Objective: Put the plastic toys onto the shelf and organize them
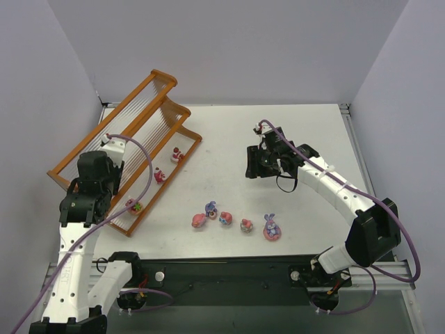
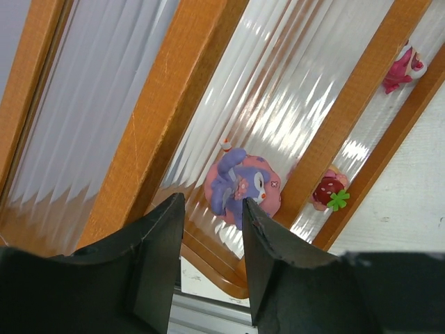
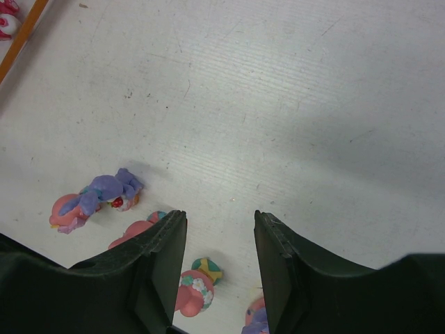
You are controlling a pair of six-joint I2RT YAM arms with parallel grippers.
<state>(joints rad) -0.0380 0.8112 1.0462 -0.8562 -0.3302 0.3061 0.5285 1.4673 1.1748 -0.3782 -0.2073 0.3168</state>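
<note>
The shelf (image 1: 154, 76) stands at the left and fills the left wrist view (image 2: 186, 83). My left gripper (image 1: 85, 209) hangs over its near end, open and empty (image 2: 212, 209). A pink and purple toy (image 2: 243, 182) lies on the middle tier just past the fingertips, by the right finger. A strawberry toy (image 2: 328, 191), also in the top view (image 1: 134, 206), and two red-pink toys (image 1: 160, 175) (image 1: 176, 154) sit on the lowest tier. Several toys (image 1: 226, 218) lie in a row on the table. My right gripper (image 1: 254, 163) is open and empty above the table (image 3: 220, 219).
The right wrist view shows a purple and pink toy (image 3: 94, 198), a pink toy (image 3: 135, 229) and a pink toy with a green and yellow ball (image 3: 198, 285) below the fingers. The shelf's lower edge (image 3: 21, 42) shows at its top left. Grey walls enclose the table.
</note>
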